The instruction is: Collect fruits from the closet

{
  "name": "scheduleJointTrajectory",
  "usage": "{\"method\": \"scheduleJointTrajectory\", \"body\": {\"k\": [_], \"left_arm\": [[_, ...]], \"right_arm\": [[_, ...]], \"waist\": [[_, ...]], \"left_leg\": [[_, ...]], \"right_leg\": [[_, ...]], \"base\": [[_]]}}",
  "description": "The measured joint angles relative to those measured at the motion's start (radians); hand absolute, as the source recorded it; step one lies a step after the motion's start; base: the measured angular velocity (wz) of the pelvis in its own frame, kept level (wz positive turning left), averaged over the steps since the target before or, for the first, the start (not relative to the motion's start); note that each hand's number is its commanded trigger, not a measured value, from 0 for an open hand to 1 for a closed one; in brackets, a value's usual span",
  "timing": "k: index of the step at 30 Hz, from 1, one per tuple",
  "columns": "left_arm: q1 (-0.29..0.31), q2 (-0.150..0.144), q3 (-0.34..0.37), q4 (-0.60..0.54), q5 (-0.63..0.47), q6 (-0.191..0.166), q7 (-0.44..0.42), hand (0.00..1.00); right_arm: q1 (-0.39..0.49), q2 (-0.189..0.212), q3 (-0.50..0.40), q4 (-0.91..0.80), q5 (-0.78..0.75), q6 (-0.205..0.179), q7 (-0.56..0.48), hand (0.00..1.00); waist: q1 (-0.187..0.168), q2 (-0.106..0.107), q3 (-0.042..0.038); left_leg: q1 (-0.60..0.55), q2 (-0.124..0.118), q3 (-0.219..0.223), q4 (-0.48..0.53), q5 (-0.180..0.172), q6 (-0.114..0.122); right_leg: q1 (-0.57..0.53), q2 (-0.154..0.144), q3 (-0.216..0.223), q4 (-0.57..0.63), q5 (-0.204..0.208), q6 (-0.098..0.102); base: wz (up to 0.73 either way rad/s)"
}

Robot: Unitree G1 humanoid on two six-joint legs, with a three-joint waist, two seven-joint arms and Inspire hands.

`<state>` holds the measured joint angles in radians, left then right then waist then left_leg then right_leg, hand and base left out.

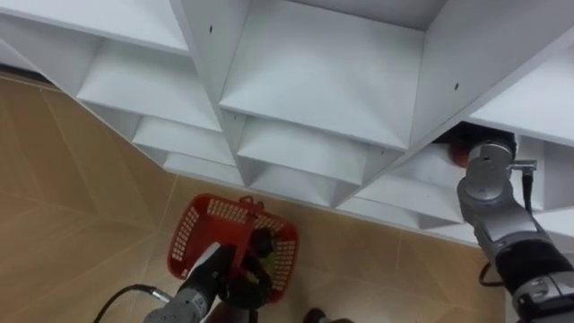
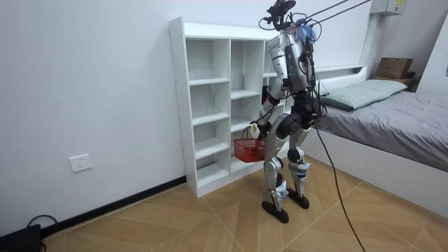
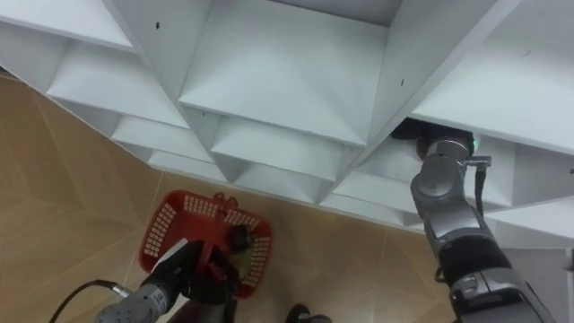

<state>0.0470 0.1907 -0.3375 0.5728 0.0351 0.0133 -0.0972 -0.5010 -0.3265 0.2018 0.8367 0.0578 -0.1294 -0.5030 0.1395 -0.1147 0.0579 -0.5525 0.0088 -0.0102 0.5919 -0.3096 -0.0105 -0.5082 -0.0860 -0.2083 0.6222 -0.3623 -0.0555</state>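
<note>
A red mesh basket (image 1: 193, 235) hangs low in front of the white closet (image 1: 314, 81), over the wooden floor. My left hand (image 1: 255, 258) is shut on its red handle. Something greenish lies in the basket under that hand, but I cannot tell what it is. My right arm (image 1: 491, 193) reaches into a compartment on the right side of the closet. The hand at its end is tucked under the shelf edge, so its fingers are hidden. A reddish round thing (image 1: 458, 154) shows in the shadow just left of the wrist. In the room view I stand close to the closet (image 2: 210, 105) with the basket (image 2: 246, 148) at knee height.
The other closet compartments in view hold nothing. A bed (image 2: 392, 119) stands behind me at the room view's right. Wooden floor (image 1: 72, 206) stretches to my left.
</note>
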Motion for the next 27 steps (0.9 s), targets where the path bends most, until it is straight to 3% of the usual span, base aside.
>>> {"method": "scheduleJointTrajectory", "body": {"k": [5,14,27], "left_arm": [[-0.020,-0.007,-0.001,0.021,-0.002,0.000,0.004,1.00],[-0.045,-0.021,-0.003,0.041,-0.002,-0.007,0.006,1.00],[-0.078,-0.017,-0.024,0.102,-0.002,-0.020,-0.021,1.00]], "right_arm": [[0.001,-0.004,-0.027,0.017,-0.020,0.001,-0.001,0.00],[0.003,-0.010,-0.027,0.020,-0.020,0.013,0.008,0.00],[-0.022,-0.011,-0.026,0.011,-0.034,0.018,0.027,0.00]], "waist": [[-0.004,-0.003,0.0056],[-0.008,-0.004,0.0059],[-0.006,-0.004,0.0048]], "left_leg": [[-0.003,0.001,0.005,-0.001,0.002,0.001],[-0.011,0.001,0.014,-0.015,0.015,0.003],[0.015,0.004,0.038,-0.029,0.016,0.003]], "right_leg": [[-0.007,0.000,0.005,0.003,0.000,0.000],[-0.022,0.001,0.015,0.000,0.013,0.001],[-0.015,0.002,0.037,0.001,0.015,0.002]], "base": [[-0.01],[-0.02],[-0.04]]}}
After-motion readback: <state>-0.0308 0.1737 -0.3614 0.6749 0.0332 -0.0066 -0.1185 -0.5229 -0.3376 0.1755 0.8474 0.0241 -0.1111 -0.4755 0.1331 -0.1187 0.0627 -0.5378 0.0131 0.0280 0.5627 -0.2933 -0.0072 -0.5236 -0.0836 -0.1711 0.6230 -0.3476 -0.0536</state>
